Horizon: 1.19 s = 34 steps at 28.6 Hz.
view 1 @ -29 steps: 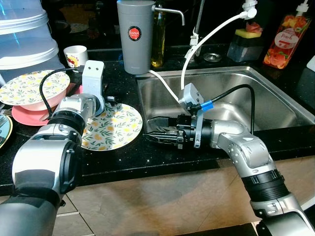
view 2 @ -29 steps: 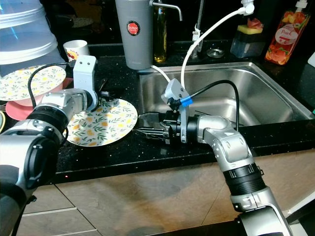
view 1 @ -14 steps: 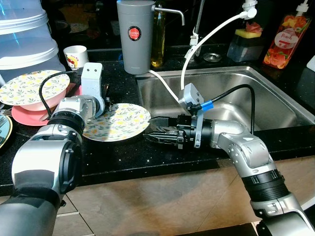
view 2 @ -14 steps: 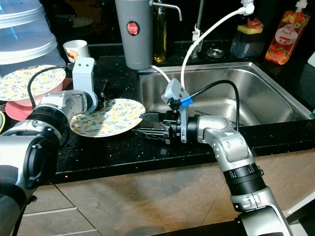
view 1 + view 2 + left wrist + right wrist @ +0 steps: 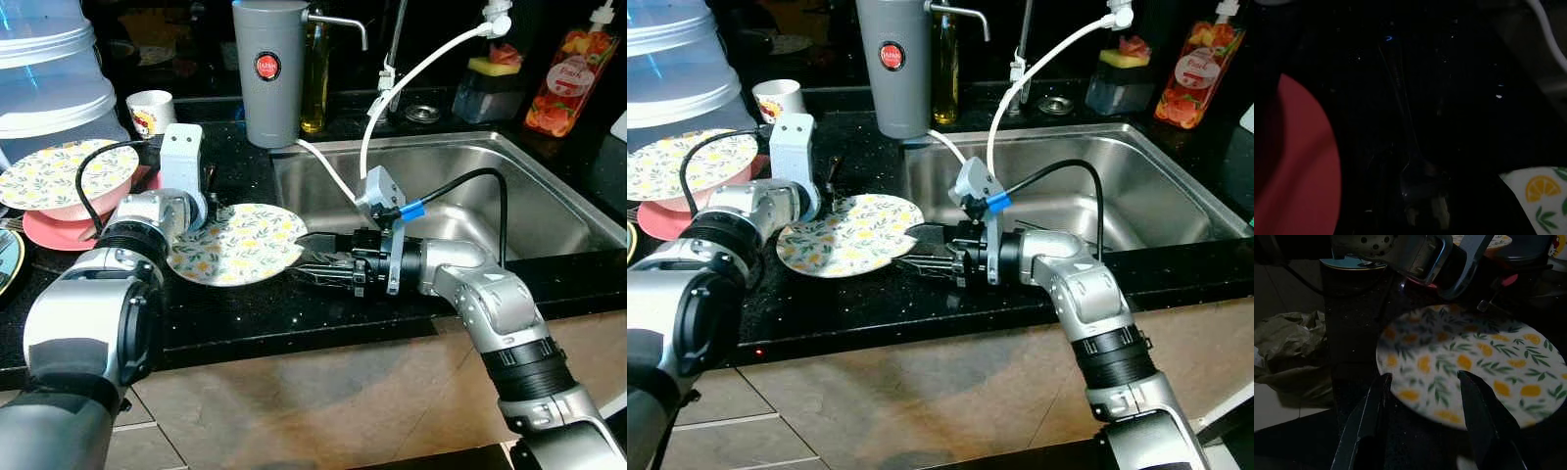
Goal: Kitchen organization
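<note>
A round plate with a lemon-and-leaf print point(image 5: 238, 243) rests slightly tilted on the black counter point(image 5: 245, 318), left of the sink. My left gripper point(image 5: 210, 194) is beside its far left rim, open over a fork. My right gripper point(image 5: 304, 258) reaches in from the sink side, level with the plate's right rim. In the right wrist view its fingers point(image 5: 1371, 411) are spread open, and the plate's point(image 5: 1474, 362) near edge lies between them without touching. The left wrist view is very dark, with a corner of the plate point(image 5: 1540, 196) showing.
The steel sink point(image 5: 549, 201) lies to the right, with a white hose point(image 5: 411, 73) arching over it. A grey dispenser point(image 5: 268, 69) and a cup point(image 5: 150, 110) stand behind. At the left, another lemon plate point(image 5: 54, 174) sits on pink dishes point(image 5: 54, 230), below clear tubs point(image 5: 49, 69).
The plate lay flat on the counter a second ago. It has tipped up and shifted right, toward my right gripper, which has stayed in place.
</note>
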Available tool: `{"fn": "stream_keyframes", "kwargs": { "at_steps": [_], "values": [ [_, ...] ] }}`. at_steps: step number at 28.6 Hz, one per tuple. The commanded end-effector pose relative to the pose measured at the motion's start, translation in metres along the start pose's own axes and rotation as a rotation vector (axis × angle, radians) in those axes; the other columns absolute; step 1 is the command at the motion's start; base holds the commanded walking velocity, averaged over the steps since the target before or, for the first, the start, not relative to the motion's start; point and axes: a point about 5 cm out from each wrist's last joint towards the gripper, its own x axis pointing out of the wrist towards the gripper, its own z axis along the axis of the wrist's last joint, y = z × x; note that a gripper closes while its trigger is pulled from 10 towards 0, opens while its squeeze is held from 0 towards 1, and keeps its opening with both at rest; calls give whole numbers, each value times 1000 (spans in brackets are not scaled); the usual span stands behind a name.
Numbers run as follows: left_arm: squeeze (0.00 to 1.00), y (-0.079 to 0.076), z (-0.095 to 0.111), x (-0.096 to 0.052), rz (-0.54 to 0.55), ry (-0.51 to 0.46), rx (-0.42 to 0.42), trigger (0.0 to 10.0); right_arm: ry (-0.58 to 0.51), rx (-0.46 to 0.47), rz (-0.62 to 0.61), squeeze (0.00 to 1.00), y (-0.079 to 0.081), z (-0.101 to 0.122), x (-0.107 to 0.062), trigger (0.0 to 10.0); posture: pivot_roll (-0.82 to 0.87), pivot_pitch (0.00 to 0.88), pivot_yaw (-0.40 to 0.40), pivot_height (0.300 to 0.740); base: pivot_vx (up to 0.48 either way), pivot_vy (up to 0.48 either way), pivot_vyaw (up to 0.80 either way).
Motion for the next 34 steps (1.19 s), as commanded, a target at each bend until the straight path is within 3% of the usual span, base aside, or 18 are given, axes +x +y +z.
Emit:
{"fn": "stream_keyframes", "kwargs": {
  "at_steps": [1,6,12,13,18,22,24,26,29,34],
  "values": [
    [0,2,11,-2,6,-44,10,0,-2,-27,3,0,-1,5,1,10000,1,131,43,740,0,0,0],
    [0,-2,29,-6,-9,-115,26,0,-7,-30,2,0,-1,7,1,10000,-3,124,40,740,0,0,0],
    [0,-8,57,-13,-50,-229,-13,0,-25,-42,-23,0,-3,11,2,10000,-13,108,34,740,0,0,0],
    [0,-11,68,-17,-86,-299,-27,0,-59,-52,-99,0,-9,15,3,10000,-17,102,33,740,0,0,0],
    [0,-18,78,-20,-152,-361,-61,0,-140,-33,-272,0,-23,23,3,10000,-22,98,29,740,0,0,0],
    [0,-26,93,-30,-252,-604,-96,0,-334,53,-521,0,-37,38,0,10000,-27,96,18,740,0,0,0],
    [0,-27,93,-31,-269,-630,-95,0,-363,66,-554,0,-38,40,-1,10000,-27,96,18,740,0,0,0],
    [0,-29,92,-34,-286,-673,-82,0,-399,82,-597,0,-39,42,-2,10000,-25,95,11,740,0,0,0],
    [0,-26,85,-42,-243,-776,24,0,-500,132,-728,0,-42,46,-3,10000,-26,95,-2,740,0,0,0],
    [43,-19,81,-52,-215,-843,45,0,-555,156,-820,0,-44,48,-5,10000,-20,100,-7,740,0,0,0]
  ]
}}
